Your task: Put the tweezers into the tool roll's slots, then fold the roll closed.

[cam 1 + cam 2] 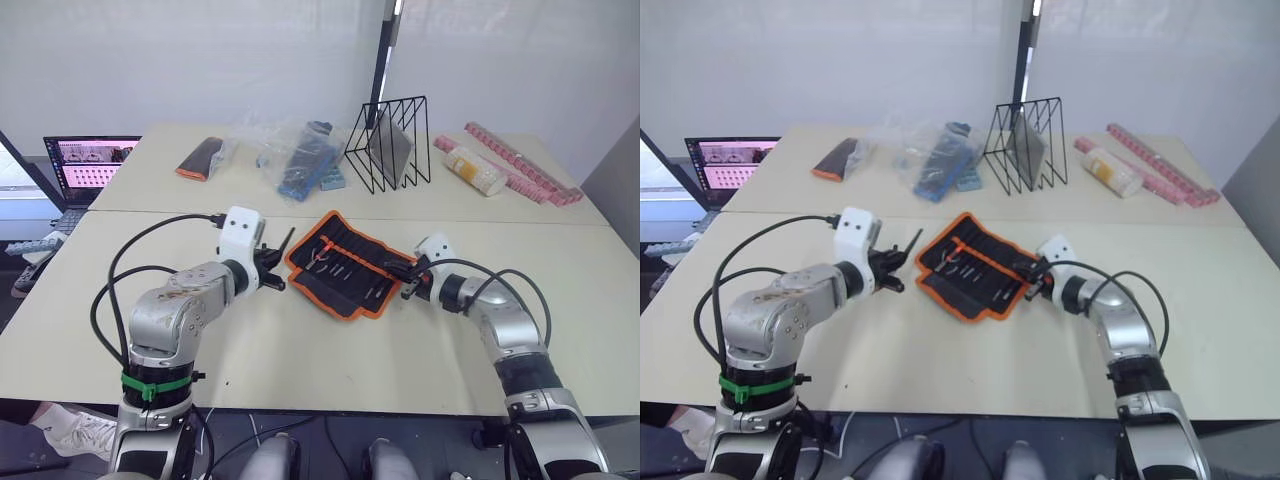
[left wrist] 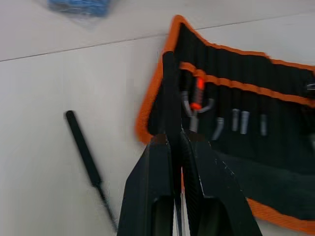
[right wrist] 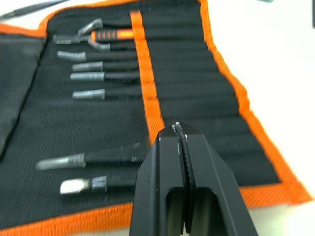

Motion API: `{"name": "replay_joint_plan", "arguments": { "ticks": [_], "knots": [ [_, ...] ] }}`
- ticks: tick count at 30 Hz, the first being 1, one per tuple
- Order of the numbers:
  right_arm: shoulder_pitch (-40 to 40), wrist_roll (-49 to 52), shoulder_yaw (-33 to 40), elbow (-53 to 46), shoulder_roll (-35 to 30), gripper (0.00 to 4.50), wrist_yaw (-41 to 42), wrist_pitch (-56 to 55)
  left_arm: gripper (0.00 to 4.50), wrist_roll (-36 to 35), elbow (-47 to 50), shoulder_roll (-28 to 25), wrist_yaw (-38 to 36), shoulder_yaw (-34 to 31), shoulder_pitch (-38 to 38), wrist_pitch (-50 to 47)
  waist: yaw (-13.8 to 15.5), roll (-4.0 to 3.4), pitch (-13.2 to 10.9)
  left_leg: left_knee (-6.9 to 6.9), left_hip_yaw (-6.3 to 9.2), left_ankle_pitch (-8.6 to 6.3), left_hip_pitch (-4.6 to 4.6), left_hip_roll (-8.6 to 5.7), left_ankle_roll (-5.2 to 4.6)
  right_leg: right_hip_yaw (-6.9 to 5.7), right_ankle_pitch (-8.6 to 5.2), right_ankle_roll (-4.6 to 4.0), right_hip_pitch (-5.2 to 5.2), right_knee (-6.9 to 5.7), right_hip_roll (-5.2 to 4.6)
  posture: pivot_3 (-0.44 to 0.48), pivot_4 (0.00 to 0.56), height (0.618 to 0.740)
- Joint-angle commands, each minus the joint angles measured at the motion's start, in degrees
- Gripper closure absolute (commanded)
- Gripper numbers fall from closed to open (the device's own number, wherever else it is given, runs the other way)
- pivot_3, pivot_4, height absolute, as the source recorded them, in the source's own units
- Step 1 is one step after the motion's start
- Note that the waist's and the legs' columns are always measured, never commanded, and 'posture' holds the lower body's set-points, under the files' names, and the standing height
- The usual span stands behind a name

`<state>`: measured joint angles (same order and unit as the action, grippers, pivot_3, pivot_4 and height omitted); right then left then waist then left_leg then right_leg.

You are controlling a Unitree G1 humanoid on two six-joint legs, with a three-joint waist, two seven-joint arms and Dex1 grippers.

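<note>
Two arms are working at an open tool roll (image 1: 346, 263) lying mid-frame on the table (image 1: 300, 350).

At centre-left your left gripper (image 1: 277, 262) is clamping a black tweezer (image 2: 170, 93), tip aimed at the roll's near corner; approaching this shallowly, the point could be snagging the orange binding and missing a slot. Another tweezer (image 2: 88, 160) is lying loose on the table beside the roll. At centre-right your right gripper (image 1: 408, 277), fingers pressed together and empty, is hovering low over the roll's right end; nudging the fabric could be shifting the slots.
</note>
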<state>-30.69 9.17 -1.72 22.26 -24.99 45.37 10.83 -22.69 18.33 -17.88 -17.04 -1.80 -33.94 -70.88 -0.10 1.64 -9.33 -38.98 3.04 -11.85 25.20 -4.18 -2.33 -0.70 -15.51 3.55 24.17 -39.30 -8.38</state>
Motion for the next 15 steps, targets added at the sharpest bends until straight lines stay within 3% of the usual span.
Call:
{"name": "replay_joint_plan", "arguments": {
  "ticks": [1, 15],
  "knots": [
    [-0.1, -0.4, 0.1, -0.3, 0.1, 4.5, -0.5, -0.2, 4.49, -1.6, -0.9, -0.5, -3.2, 2.9, -2.5, -0.3, -0.2, 0.0, 0.0, 0.0, 0.0, 0.0, 0.0, 0.0, 0.0, 0.0, 0.0, 0.0, 0.0, 0.0, 0.0, 0.0, 0.15, 0.687],
    [1.5, -1.2, -0.8, -0.6, 0.4, 4.5, -1.2, 0.1, 4.49, -1.6, -11.4, 3.2, -5.3, 10.6, -9.3, -3.8, -0.3, 0.0, 0.0, -0.01, 0.01, 0.01, 0.0, 0.0, 0.0, 0.0, 0.0, 0.0, -0.02, 0.0, 0.0, 0.0, 0.15, 0.687]
  ]
}}
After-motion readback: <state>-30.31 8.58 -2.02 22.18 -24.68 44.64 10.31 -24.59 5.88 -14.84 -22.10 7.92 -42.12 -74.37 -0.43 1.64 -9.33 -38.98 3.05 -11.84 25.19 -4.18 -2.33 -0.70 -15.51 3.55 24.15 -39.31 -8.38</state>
